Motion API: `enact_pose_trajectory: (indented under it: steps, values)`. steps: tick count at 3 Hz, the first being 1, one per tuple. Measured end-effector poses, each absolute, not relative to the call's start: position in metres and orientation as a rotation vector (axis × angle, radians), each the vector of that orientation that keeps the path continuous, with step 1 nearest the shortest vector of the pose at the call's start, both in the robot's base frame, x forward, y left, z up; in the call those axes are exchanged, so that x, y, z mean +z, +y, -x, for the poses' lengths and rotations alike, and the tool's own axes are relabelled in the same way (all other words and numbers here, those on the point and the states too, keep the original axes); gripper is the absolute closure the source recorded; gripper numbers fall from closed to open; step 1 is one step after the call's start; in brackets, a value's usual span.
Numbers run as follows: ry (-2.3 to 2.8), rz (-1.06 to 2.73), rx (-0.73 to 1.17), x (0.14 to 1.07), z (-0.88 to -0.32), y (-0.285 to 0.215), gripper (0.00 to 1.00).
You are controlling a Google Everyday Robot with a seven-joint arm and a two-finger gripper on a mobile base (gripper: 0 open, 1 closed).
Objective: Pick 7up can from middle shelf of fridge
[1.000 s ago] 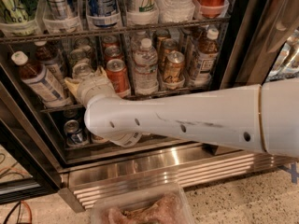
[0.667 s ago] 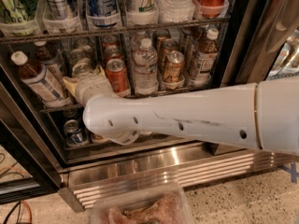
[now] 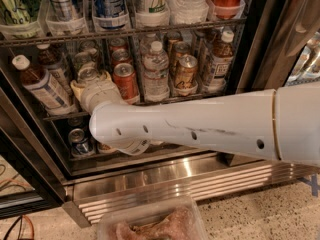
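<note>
Pincer (image 3: 91,85) slightly deeper into middle shelf (image 3: 200,97).

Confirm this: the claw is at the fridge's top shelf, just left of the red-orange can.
Wrong shelf. The camera view shows the claw at the fridge's middle shelf, just left of the red-orange can.

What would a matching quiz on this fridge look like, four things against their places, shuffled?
Things:
1 gripper
2 red can
3 water bottle
4 tea bottle

Places:
A leaning, far left of the middle shelf
B between red can and gold can
C at the 7up can, middle shelf
D between gripper and water bottle

Pairs: 1-C, 2-D, 3-B, 4-A
</note>
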State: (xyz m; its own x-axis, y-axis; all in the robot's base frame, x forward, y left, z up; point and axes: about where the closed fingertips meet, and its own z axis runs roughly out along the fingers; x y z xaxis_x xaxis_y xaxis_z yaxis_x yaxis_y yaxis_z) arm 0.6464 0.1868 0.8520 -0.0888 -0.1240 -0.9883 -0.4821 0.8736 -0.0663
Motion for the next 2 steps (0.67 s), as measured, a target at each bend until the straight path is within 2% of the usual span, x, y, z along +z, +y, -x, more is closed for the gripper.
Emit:
enact_pose_trajectory:
  steps: [1,2]
  values:
    - [1.651,0.477,0.318,0.8520,-0.6464,0.1868,0.97]
    - [1.627,0.460,0.365,0.8594,-0.6401,0.1869,1.00]
